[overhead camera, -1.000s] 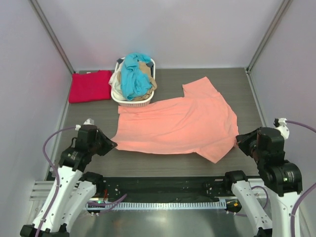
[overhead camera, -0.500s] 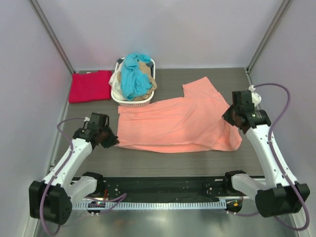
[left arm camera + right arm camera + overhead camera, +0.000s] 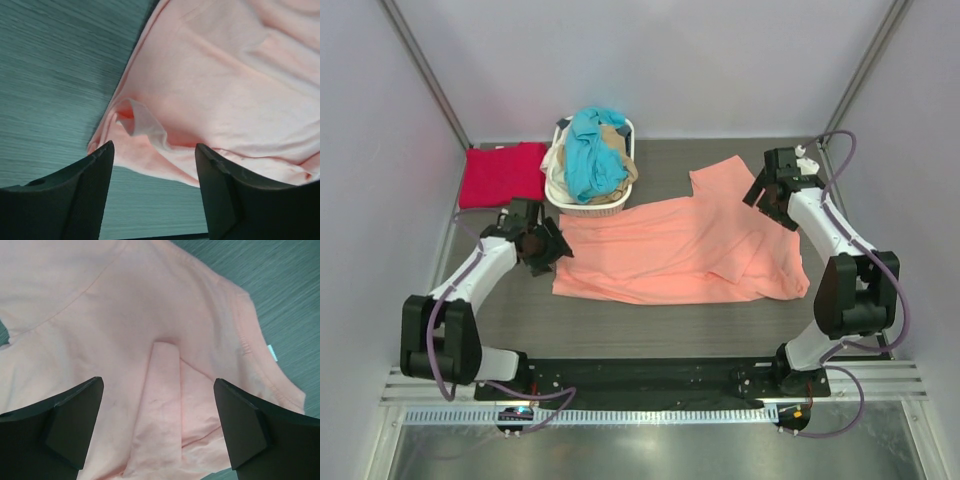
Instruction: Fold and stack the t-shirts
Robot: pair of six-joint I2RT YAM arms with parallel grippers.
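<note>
The salmon-pink t-shirt lies spread across the middle of the table, its right sleeve folded inward as a flap. My left gripper stands open just above the shirt's left hem, where a corner curls up. My right gripper is open above the shirt's right side, and nothing is between its fingers. A crimson red t-shirt lies folded at the back left. Teal and beige t-shirts are bunched in the basket.
The white laundry basket stands at the back, touching the pink shirt's far edge. Grey walls close the table in on the left, right and back. Bare dark tabletop runs along the near side.
Both arms swung from the near side toward the back, carrying the pink shirt's corners inward. Both grippers then opened and let go of the cloth.
</note>
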